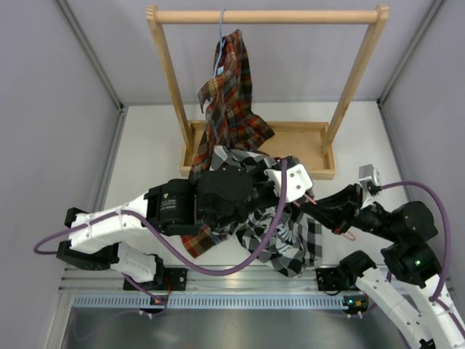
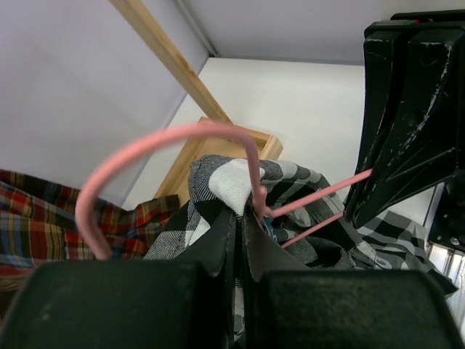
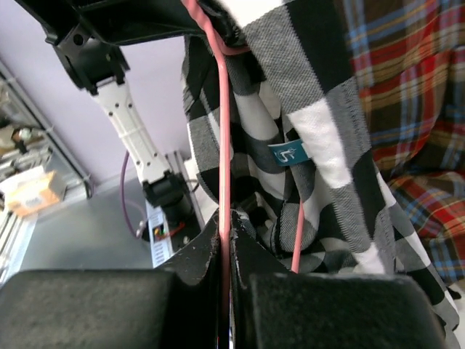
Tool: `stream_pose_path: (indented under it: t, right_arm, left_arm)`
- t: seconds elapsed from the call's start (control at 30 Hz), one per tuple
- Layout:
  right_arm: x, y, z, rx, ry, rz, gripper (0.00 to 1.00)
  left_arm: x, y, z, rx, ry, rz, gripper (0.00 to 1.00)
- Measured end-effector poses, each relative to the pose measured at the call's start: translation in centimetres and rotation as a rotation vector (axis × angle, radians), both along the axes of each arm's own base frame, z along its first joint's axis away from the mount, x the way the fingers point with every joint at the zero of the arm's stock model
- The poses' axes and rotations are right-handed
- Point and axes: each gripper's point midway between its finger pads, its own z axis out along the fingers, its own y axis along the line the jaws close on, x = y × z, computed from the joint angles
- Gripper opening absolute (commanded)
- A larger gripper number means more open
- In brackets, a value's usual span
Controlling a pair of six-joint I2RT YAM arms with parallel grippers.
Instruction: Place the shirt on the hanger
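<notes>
The black-and-white check shirt (image 1: 287, 236) hangs bunched between my two arms above the table. My left gripper (image 2: 242, 216) is shut on a fold of the shirt (image 2: 232, 182) at its collar, right beside the neck of the pink wire hanger (image 2: 145, 149). My right gripper (image 3: 226, 218) is shut on one wire of the hanger (image 3: 224, 123), with the shirt (image 3: 320, 138) draped beside and over the hanger. In the top view only a short piece of the hanger (image 1: 311, 198) shows near the right gripper (image 1: 309, 200); the left gripper (image 1: 280, 174) is partly hidden.
A wooden rack (image 1: 265, 16) with a tray base (image 1: 305, 138) stands at the back. A red tartan shirt (image 1: 231, 94) hangs there on a light blue hanger (image 1: 221, 25) and trails down under my left arm. Grey walls close in on both sides.
</notes>
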Motion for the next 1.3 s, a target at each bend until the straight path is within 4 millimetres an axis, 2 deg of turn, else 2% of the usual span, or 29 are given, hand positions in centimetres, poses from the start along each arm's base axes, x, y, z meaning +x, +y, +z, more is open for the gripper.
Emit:
stream_pose_path:
  t: [0.13,0.23,0.33,0.37,0.4,0.43,0.47,0.5,0.6,0.7,0.83,0.93,1.03,1.13,1.3]
  right_arm:
    - [-0.5,-1.4,1.2,0.075,-0.051,-0.079,0.0]
    - [-0.9,-2.6,2.3,0.131,-0.089,-0.139,0.0]
    - [-1.0,-3.2,2.5,0.173,-0.089,-0.167,0.0]
    - [-0.9,-3.2,2.5,0.183,-0.084,-0.173,0.0]
    - [-0.7,-3.2,2.3,0.193,-0.078,-0.178,0.0]
    - [-0.6,-3.3,2.2,0.2,-0.073,-0.184,0.0]
    - [-0.4,-3.3,2.1,0.204,-0.069,-0.191,0.0]
    - [-0.3,-3.4,2.0,0.213,-0.065,-0.201,0.0]
    - [-0.5,-4.1,2.1,0.245,-0.079,-0.229,0.0]
    - [-1.1,-4.8,2.5,0.275,-0.104,-0.244,0.0]
    - [-1.3,-5.1,2.8,0.28,-0.106,-0.258,0.0]
    - [-1.5,-5.3,2.8,0.272,-0.095,-0.264,0.0]
    - [-1.8,-5.5,2.9,0.266,-0.093,-0.268,0.0]
    - [-2.0,-5.7,3.1,0.262,-0.092,-0.269,0.0]
    - [-2.5,-5.8,3.1,0.25,-0.09,-0.263,0.0]
  left_arm:
    - [-0.9,-0.5,0.5,-0.009,-0.005,-0.039,0.0]
    - [-1.1,-1.1,-0.2,0.013,-0.01,-0.037,0.06]
    - [-1.1,-2.1,-0.9,0.034,-0.011,-0.039,0.27]
    - [-1.1,-2.4,-0.9,0.036,-0.011,-0.043,0.38]
    - [-1.2,-2.7,-1.0,0.038,-0.011,-0.054,0.64]
    - [-1.4,-3.0,-1.0,0.042,-0.012,-0.069,0.73]
    - [-1.6,-3.3,-0.9,0.038,-0.006,-0.081,0.89]
    - [-1.9,-3.5,-0.8,0.036,-0.006,-0.096,0.98]
    - [-2.3,-3.7,0.2,0.012,-0.009,-0.125,0.98]
    - [-2.1,-3.2,2.4,-0.032,-0.05,-0.126,0.98]
    - [-1.5,-1.2,4.9,-0.074,-0.171,-0.123,0.98]
    - [-0.5,0.5,6.4,-0.09,-0.249,-0.135,0.98]
    - [1.9,1.5,7.8,-0.113,-0.307,-0.142,0.98]
    - [3.8,1.6,7.6,-0.084,-0.372,-0.164,0.98]
    - [2.6,-1.2,5.9,-0.017,-0.438,-0.319,0.95]
